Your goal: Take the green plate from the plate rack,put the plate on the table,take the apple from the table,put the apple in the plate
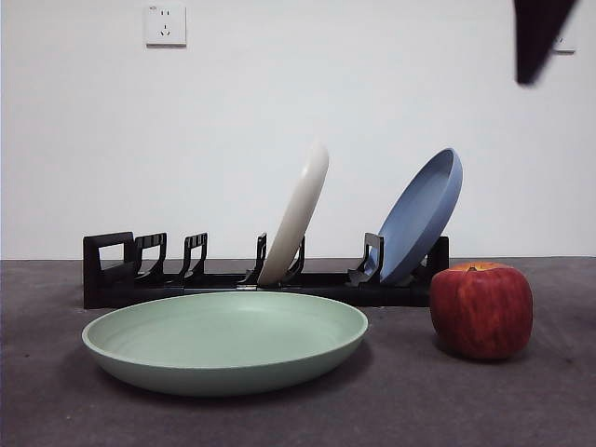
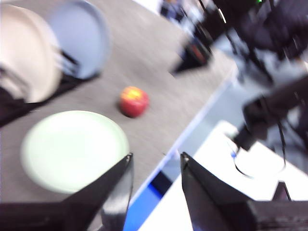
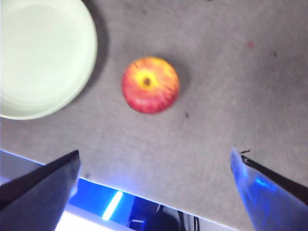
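On the table point(image 1: 559, 410), the green plate point(image 1: 225, 340) lies flat and right side up, just in front of the plate rack point(image 1: 112, 279) and clear of its slots. At the plate's 3 o'clock, in the front view, the apple point(image 1: 481, 310) stands upright on the bare surface, near the plate but not touching it, stem dip facing up. Behind them the rack carries two leaning plates: a cream-white plate point(image 1: 300, 212) near the middle and a blue plate point(image 1: 421, 216) towards the end nearest the apple.

The right gripper point(image 3: 154, 192) hangs above the apple with its jaws spread wide and nothing between them; the apple sits at its 12 o'clock in the right wrist view, the plate at about 10 o'clock. The left gripper point(image 2: 156, 187) is raised over the table's edge, jaws parted and holding nothing. The left wrist picture is blurred. A black arm tip point(image 1: 538, 37) shows at the front view's upper right corner.
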